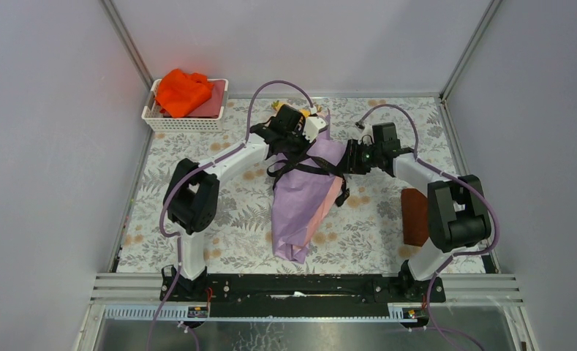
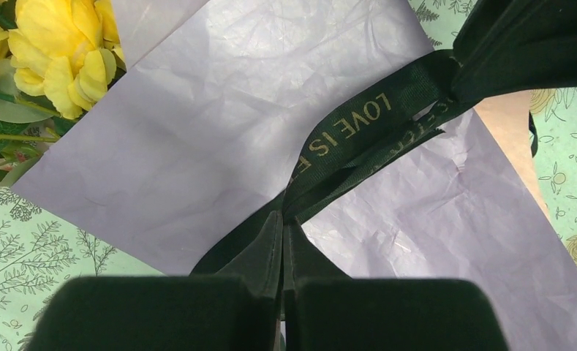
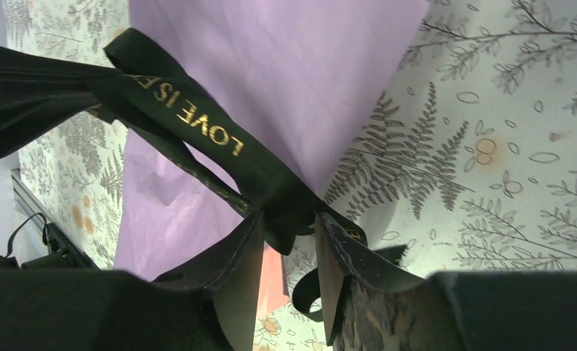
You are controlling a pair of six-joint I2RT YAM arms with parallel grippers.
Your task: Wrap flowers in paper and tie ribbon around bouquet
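The bouquet [image 1: 303, 201] lies mid-table, a cone of lavender paper [image 2: 219, 124] with a pale pink layer [image 1: 330, 199] at its right edge. The yellow flowers [image 2: 58, 51] show at the paper's open end in the left wrist view; in the top view the left arm mostly hides them. The black ribbon [image 2: 358, 124] with gold lettering crosses the paper, stretched between both grippers. My left gripper [image 2: 284, 219] is shut on one end of the ribbon. My right gripper [image 3: 289, 223] is open at the bouquet's right side, its fingers apart with the ribbon [image 3: 197, 121] lying loosely between the tips.
A white basket [image 1: 186, 124] holding an orange cloth [image 1: 183, 91] stands at the back left. A brown pad [image 1: 415, 216] lies near the right arm's base. Grey walls enclose the fern-printed table [image 1: 234, 219] on three sides.
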